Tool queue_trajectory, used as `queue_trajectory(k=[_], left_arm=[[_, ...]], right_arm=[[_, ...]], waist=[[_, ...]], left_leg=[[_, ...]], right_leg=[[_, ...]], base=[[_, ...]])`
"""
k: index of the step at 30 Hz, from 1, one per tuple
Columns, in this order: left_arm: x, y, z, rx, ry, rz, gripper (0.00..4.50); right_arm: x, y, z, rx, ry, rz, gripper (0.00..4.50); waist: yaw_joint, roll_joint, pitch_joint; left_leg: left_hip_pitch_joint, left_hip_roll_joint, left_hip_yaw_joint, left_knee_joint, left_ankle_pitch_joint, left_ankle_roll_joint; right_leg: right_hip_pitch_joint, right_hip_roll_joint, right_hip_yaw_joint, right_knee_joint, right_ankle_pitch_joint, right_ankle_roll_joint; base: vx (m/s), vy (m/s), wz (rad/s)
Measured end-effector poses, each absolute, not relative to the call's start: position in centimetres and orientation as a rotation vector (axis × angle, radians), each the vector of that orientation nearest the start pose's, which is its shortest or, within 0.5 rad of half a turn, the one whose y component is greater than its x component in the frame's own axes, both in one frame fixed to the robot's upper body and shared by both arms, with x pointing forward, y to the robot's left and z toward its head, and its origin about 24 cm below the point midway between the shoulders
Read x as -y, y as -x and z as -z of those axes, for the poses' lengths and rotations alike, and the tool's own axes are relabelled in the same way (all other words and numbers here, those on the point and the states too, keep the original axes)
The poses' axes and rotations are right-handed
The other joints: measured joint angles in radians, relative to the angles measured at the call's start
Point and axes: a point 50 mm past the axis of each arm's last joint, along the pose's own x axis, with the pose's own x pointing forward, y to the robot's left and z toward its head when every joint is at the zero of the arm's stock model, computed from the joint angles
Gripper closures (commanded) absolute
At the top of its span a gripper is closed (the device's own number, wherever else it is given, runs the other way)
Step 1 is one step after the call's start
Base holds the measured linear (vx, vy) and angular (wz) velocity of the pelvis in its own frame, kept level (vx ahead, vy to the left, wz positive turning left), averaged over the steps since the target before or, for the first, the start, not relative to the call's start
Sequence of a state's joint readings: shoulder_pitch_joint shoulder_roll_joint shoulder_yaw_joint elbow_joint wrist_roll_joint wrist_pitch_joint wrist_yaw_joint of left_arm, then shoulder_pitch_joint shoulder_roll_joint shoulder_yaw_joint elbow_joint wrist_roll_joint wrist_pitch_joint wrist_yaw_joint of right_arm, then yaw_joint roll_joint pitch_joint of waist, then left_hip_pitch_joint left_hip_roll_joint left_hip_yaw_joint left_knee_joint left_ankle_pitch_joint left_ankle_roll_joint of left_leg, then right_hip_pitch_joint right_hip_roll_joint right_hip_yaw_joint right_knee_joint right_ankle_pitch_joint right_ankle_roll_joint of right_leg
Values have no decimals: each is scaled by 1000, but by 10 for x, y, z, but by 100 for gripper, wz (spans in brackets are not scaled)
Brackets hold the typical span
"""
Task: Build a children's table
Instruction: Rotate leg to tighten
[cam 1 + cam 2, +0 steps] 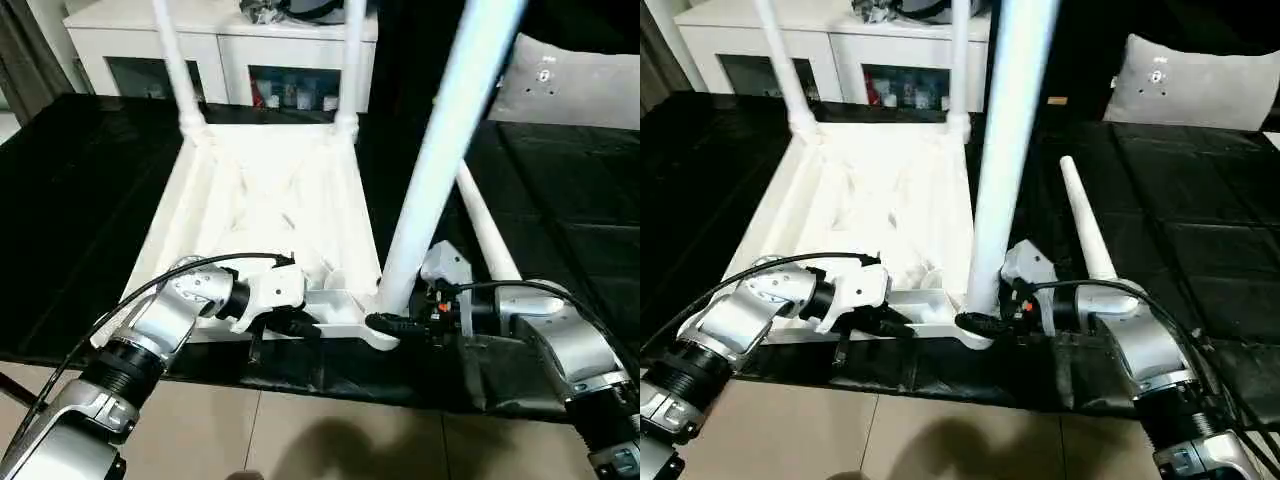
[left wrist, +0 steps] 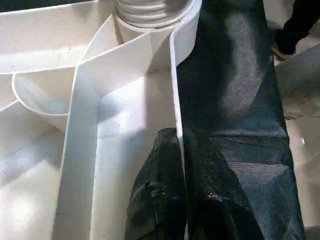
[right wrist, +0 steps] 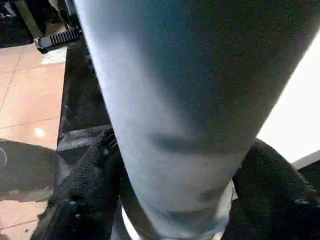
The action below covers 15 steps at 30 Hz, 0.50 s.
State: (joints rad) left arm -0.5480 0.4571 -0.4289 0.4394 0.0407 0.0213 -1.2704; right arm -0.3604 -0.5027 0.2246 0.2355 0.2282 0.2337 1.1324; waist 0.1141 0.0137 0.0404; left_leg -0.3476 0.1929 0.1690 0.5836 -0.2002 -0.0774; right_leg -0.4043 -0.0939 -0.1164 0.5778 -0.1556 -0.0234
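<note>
The children's table's white tabletop (image 1: 270, 190) lies underside up on the black work table. Two legs (image 1: 175, 60) (image 1: 352, 60) stand upright in its far corner sockets. A third leg (image 1: 440, 150) rises from the near right socket, leaning towards me. My right gripper (image 1: 392, 325) is shut on that leg's base; the right wrist view shows a black finger (image 3: 85, 200) on each side of the leg (image 3: 175, 100). My left gripper (image 1: 300, 328) is shut on the tabletop's near rim (image 2: 176, 90). A loose leg (image 1: 485, 225) lies on the black cover to the right.
The black-covered work table (image 1: 80, 180) extends on both sides of the tabletop, and its front edge runs just under my grippers. A white cabinet (image 1: 230, 50) with glass doors stands behind. A pale cushion (image 1: 1195, 85) sits at the far right. Tiled floor (image 1: 330, 440) lies below.
</note>
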Motion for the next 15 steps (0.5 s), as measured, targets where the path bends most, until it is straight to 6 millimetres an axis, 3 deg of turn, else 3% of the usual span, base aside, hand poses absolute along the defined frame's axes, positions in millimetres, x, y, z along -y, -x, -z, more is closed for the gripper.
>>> queue_trajectory(k=[2, 9, 11, 13, 15], left_arm=[[-127, -297, -54, -435, -606, 1514, 450], [-131, -295, -52, -454, -522, 1455, 450], [-132, -296, -50, -462, -494, 1405, 450], [-128, -298, -45, -465, -425, 1285, 450], [-122, -300, -43, -472, -385, 1207, 450]], right_arm=[[161, -282, -61, -356, 205, -1247, 177], [154, -282, -56, -370, 123, -1188, 186], [149, -284, -54, -368, 96, -1140, 187], [142, -291, -48, -364, 44, -990, 187], [137, -299, -46, -358, 14, -868, 187]], waist=[[-1, 0, 0], [-7, 0, -1], [-16, 0, -1], [-34, -1, -1], [-54, -1, 0]], left_leg=[[0, 0, 0, 0, 0, 0], [3, 1, 0, 0, 0, 0], [8, 1, 0, 1, 0, 0], [15, 0, 0, 2, 0, -1], [15, 0, 0, 4, 0, -1]], right_leg=[[0, 0, 0, 0, 0, 0], [2, 0, 0, 1, 1, -1], [6, 1, 0, 1, 1, -1], [10, 0, 1, 0, 1, -1], [11, 0, -2, -3, 1, -1]], base=[[0, 0, 0], [0, 0, 0], [0, 0, 0], [0, 0, 0], [0, 0, 0]])
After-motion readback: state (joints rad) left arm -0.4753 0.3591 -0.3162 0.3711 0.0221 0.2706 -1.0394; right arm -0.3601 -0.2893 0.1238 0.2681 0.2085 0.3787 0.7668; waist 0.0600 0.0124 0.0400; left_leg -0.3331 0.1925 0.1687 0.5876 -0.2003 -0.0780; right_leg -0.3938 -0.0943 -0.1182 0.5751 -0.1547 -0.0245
